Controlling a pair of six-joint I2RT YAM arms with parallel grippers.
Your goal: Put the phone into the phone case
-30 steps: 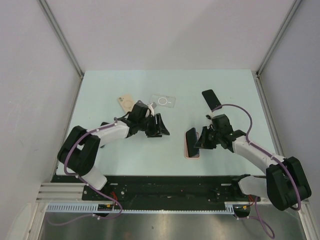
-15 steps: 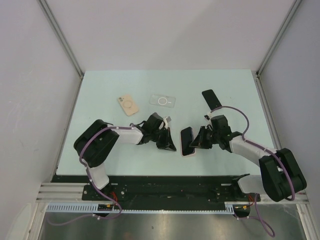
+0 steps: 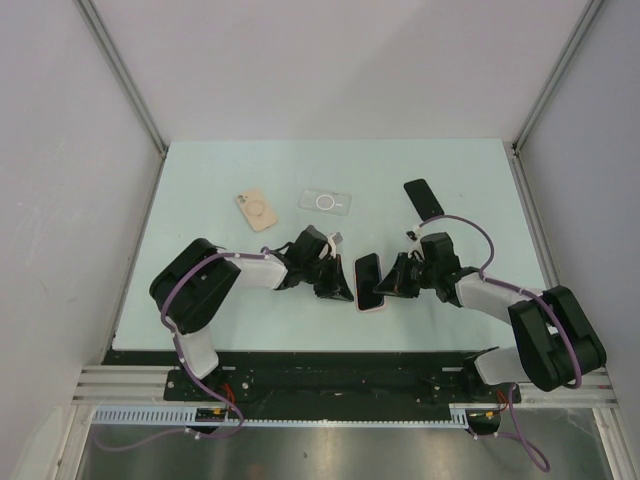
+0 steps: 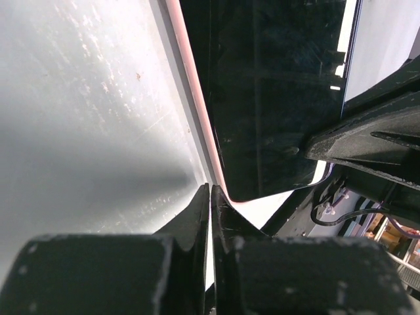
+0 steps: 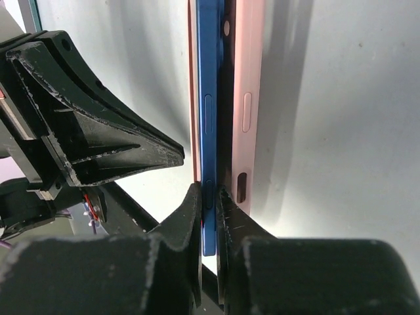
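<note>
The phone (image 3: 368, 281), blue-edged with a black screen, sits tilted in the pink phone case (image 3: 374, 307) near the table's front middle. In the right wrist view my right gripper (image 5: 209, 197) is shut on the phone's blue edge (image 5: 207, 79), with the pink case wall (image 5: 247, 98) just right of it. My left gripper (image 4: 210, 191) is shut and empty, its tips against the case's pink rim (image 4: 189, 92) beside the phone screen (image 4: 275, 98). From above, the left gripper (image 3: 345, 287) and right gripper (image 3: 384, 285) flank the phone.
A tan case with a ring (image 3: 257, 209), a clear case (image 3: 327, 202) and a second black phone (image 3: 422, 197) lie farther back on the pale green table (image 3: 200, 190). Grey walls enclose the sides.
My left gripper has come right to the pink case's edge. My right gripper has moved the phone and case slightly leftward.
</note>
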